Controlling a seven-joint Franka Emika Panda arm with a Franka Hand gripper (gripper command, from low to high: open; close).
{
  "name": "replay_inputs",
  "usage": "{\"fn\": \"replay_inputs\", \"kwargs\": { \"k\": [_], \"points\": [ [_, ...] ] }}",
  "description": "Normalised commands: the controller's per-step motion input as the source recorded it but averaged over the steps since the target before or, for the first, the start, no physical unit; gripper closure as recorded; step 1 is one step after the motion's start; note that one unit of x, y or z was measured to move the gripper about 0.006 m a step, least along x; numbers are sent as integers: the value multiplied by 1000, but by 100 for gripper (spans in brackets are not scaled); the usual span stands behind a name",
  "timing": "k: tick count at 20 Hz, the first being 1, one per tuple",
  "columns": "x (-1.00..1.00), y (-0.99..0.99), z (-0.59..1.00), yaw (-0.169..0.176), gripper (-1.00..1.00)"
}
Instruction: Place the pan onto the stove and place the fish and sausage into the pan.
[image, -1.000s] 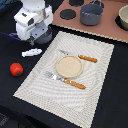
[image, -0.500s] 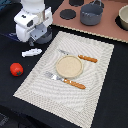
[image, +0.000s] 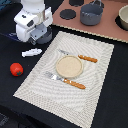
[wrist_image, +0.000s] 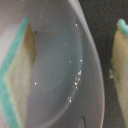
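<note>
1. Dark tabletop w/ pale woven placemat (image: 95, 65); pinkish-brown stove board (image: 75, 22) at back.
2. White gripper (image: 41, 36) low over small grey-blue pan (wrist_image: 60, 65); jaws mostly open; can't tell if closing.
3. Pan not yet on stove.
4. White lumpy fish (image: 31, 52), red round sausage (image: 16, 69) untouched on tabletop.

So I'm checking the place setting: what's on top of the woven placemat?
On the placemat lie a round plate and wooden-handled cutlery on either side. The mat around them can be plainly seen.
</note>
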Motion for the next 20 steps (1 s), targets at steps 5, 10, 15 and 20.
{"fn": "replay_inputs", "kwargs": {
  "k": [5, 10, 15, 20],
  "points": [
    [-156, 0, -88, 0, 100],
    [-87, -25, 341, 0, 100],
    [15, 59, 1000, 0, 100],
    [78, 306, 1000, 11, 100]
  ]
}}
